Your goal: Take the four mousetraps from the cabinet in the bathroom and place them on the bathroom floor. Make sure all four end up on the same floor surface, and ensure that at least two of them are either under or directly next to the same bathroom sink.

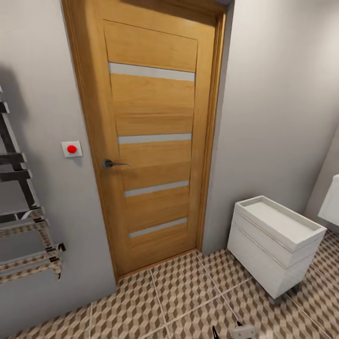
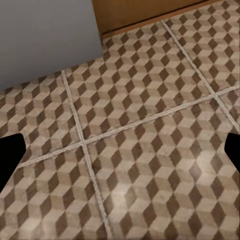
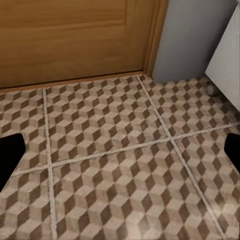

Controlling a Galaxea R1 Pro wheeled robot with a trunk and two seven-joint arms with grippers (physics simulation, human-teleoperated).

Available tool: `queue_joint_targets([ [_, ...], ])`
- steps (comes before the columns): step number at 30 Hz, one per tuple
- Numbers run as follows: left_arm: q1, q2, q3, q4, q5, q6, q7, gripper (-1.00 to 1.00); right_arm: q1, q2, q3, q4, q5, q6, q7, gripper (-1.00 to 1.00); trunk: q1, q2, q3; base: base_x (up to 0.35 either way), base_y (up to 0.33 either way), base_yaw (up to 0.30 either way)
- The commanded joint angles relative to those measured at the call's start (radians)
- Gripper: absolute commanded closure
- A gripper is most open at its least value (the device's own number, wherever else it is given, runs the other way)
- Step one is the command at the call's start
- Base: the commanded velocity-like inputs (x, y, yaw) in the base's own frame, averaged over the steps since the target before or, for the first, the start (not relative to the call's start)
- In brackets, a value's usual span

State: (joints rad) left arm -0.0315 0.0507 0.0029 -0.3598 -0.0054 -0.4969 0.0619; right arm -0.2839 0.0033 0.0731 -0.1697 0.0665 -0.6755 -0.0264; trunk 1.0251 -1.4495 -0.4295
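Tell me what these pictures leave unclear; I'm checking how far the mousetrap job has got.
- Left tool: in the left wrist view its fingertips are dark slivers cut by the edges, spread wide over the bathroom floor.
- Right tool: same in the right wrist view.
- White object: head view, cut by the right edge, so unidentifiable.
- White cube unit: closed fronts hide its contents.
- Wooden door: shut, hiding what lies beyond.

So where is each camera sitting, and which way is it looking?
Head view: up on the robot's head, looking forward and down at the wooden door, the white cube unit and the bathroom floor.
Left wrist view: near the left gripper, facing the floor; dark fingertips at the edges.
Right wrist view: near the right gripper, facing floor and door bottom.
All three share the cube-pattern tiles and the door.
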Motion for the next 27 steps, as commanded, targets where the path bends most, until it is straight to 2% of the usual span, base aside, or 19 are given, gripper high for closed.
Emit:
queue_joint_targets([
  [1, -0.001, 0.0, 0.0, 0.001, -0.001, -0.003, 0.002, -1.0, 0.0, 0.0, 0.002, 0.001, 0.004, -0.003, -0.003, -1.0, 0.0, -0.001, -0.001, -0.023, 0.0, 0.281],
  [27, -0.001, 0.0, 0.0, 0.001, -0.001, -0.003, 0.002, -1.0, 0.0, 0.0, 0.002, 0.001, 0.004, -0.003, -0.003, -1.0, 0.0, -0.001, 0.001, -0.002, 0.0, 0.284],
])
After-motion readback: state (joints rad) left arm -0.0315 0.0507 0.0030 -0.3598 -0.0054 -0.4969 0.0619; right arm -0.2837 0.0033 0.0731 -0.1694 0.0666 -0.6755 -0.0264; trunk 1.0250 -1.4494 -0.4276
